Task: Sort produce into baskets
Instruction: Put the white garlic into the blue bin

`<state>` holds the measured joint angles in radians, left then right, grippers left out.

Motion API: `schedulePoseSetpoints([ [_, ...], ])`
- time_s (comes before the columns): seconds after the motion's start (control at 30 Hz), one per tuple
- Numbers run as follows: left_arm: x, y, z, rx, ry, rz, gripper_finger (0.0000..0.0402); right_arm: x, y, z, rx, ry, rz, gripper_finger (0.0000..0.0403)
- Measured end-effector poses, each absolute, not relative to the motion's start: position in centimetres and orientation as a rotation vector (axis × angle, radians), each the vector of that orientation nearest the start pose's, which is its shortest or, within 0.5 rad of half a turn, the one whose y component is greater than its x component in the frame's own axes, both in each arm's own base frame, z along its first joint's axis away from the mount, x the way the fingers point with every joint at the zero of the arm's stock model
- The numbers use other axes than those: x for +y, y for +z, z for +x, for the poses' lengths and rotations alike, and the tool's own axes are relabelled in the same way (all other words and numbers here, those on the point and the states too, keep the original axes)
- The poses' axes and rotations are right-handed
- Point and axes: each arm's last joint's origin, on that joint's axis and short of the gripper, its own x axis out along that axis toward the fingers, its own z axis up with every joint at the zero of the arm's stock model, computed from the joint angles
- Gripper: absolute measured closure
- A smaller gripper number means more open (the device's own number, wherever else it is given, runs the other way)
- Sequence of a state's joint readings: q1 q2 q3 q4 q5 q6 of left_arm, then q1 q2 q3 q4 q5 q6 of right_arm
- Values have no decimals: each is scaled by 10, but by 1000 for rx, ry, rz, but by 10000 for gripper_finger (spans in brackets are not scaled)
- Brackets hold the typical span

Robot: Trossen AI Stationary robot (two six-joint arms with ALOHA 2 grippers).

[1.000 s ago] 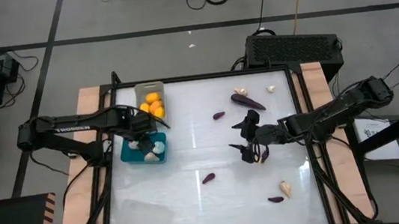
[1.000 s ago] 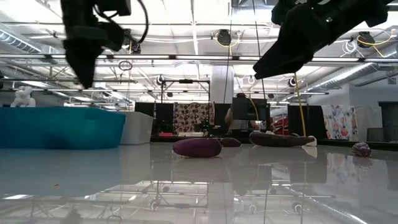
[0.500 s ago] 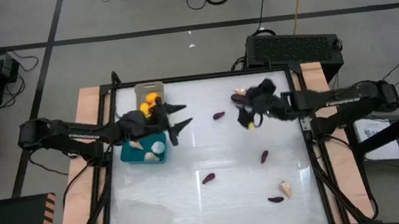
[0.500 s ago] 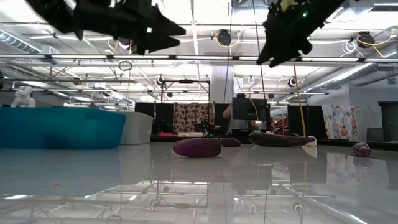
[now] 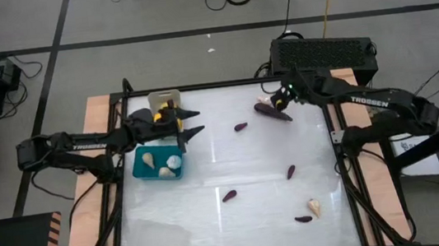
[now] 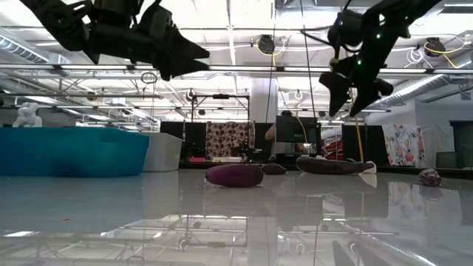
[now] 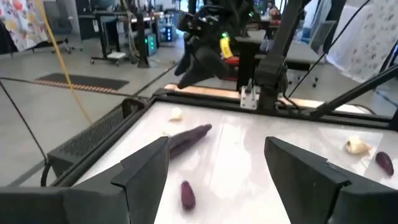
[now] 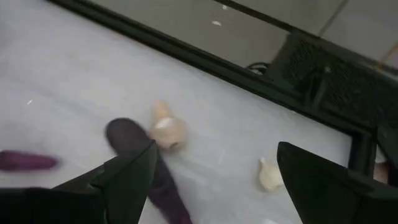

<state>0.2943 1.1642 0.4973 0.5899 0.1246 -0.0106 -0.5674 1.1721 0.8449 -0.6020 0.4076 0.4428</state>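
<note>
My left gripper [image 5: 195, 121] hangs open and level above the table, beside the grey basket [image 5: 153, 99] of yellow fruits [image 5: 167, 111] and past the teal basket [image 5: 145, 166] that holds pale bulbs [image 5: 150, 156]. Its fingers [image 7: 146, 168] point toward the table's right. My right gripper [image 5: 282, 97] is open and slants down over the far right corner, above the large eggplant [image 8: 143, 163] and a bulb [image 8: 166, 128]; another bulb [image 8: 270, 175] lies nearby. Small eggplants [image 5: 240, 126] [image 5: 290, 171] [image 5: 229, 196] lie on the table. Neither gripper holds anything.
A bulb [image 5: 315, 206] and a small eggplant [image 5: 303, 219] lie near the front right. The clear basket [image 5: 156, 234] sits at the front left. A black box [image 5: 323, 49] stands behind the table's far edge. The middle of the table has free room.
My right gripper has swung from the table's middle toward the far right corner and stayed open. My left gripper has tipped up from pointing down into the teal basket to level, shifting toward the far edge beside the grey basket.
</note>
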Motion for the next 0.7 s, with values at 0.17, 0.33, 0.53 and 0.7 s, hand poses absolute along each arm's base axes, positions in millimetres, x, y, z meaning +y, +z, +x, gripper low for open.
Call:
schedulePoseSetpoints([
  [0.17,64,236,224,120,166,-11,130,-154,233,189,687,-1122,576,78],
  [0.33,61,241,214,159,163,10,130,-173,207,213,649,-1065,621,78],
  [0.53,59,243,206,196,162,19,130,-183,174,229,693,-1049,706,78],
  [0.7,58,243,204,198,162,27,130,-185,156,232,735,-1100,728,78],
])
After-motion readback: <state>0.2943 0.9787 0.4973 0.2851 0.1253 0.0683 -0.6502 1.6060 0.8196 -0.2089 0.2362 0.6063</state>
